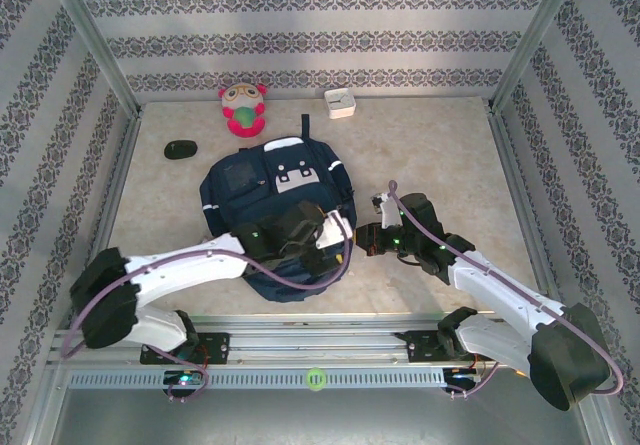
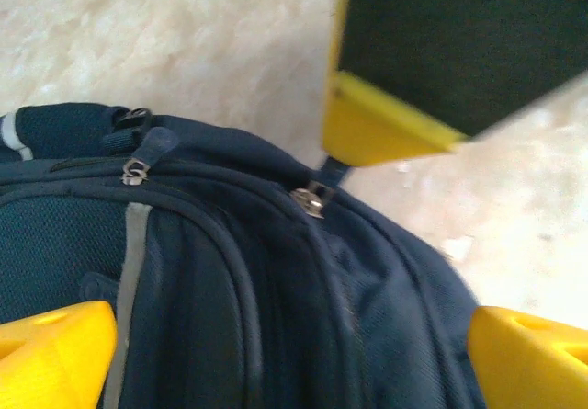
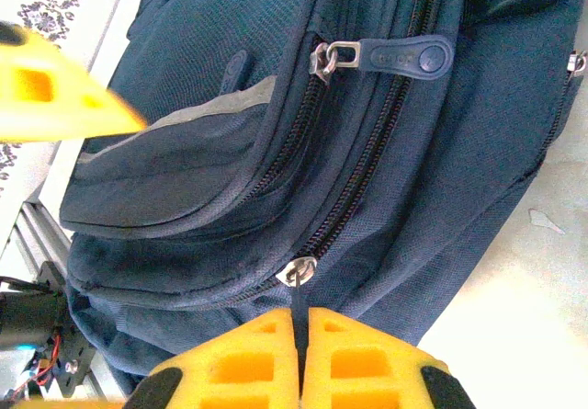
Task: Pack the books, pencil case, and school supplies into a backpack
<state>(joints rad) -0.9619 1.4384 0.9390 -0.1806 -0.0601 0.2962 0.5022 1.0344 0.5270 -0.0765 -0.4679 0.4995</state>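
Two grippers meet at the near right corner of the backpack [image 1: 250, 180] in the top view: left gripper [image 1: 322, 233] over the fabric, right gripper [image 1: 364, 240] beside its edge. Left wrist: fingers [image 2: 55, 354] spread apart, empty, bag beneath. Right wrist: jaws clamped on the zipper pull [image 3: 299, 276], whose track runs away up the bag; the right arm seems best placed to draw it.

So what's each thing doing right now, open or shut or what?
Backpack: lying flat on the table, visible zips closed.
Left gripper: open, above the backpack.
Right gripper: shut on a zip pull.
Stuffed toy: sitting at the back of the table, untouched.
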